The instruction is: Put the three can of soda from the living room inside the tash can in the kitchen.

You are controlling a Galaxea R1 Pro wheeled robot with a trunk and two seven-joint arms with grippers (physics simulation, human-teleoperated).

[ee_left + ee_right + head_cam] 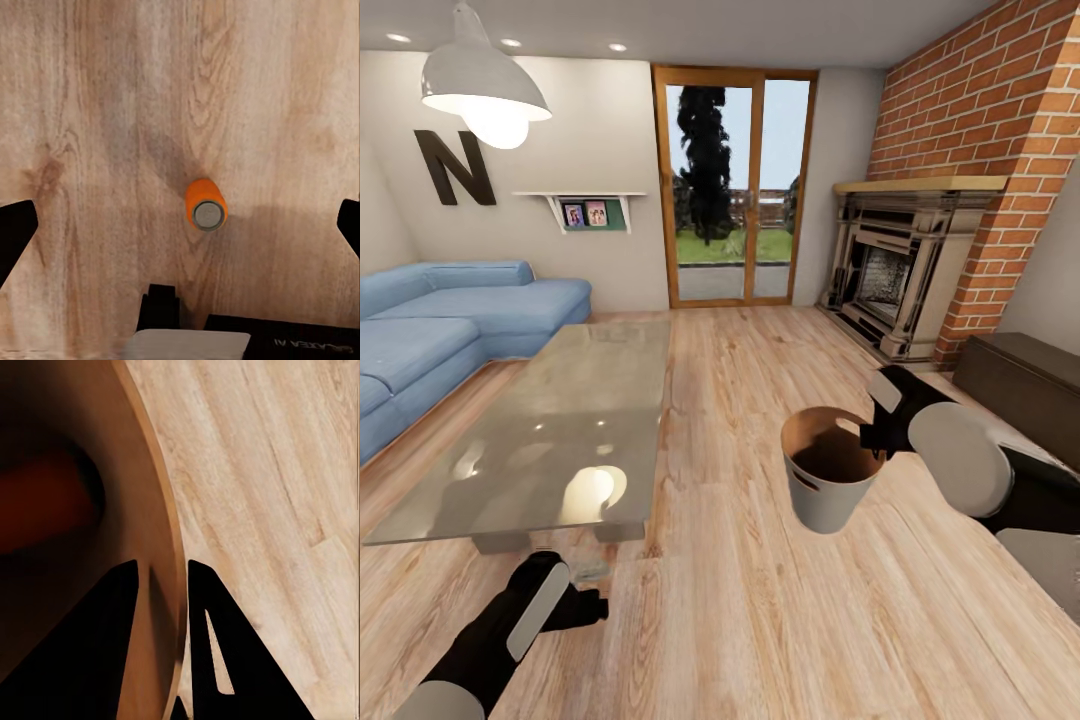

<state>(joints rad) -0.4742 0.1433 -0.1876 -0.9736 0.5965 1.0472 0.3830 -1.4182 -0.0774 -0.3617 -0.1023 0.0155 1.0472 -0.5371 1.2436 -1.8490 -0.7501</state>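
An orange can of soda (206, 204) stands upright on the wooden floor, silvery top facing the left wrist camera. My left gripper (182, 225) hangs above it, open wide, one finger on each side and clear of the can. In the head view the left gripper (592, 608) is low by the near end of the glass table. The tash can (830, 482), grey outside and brown inside, is held off the floor. My right gripper (875, 440) is shut on its rim (161, 547), one finger inside and one outside. A dim orange-red shape (45, 502) lies inside the bin.
The glass-topped low table (560, 420) stands to the left of centre, with the light-blue sofa (450, 320) behind it. A brick fireplace (905, 260) and a dark low cabinet (1025, 380) line the right side. Glass doors (735, 185) are at the back, beyond open wooden floor.
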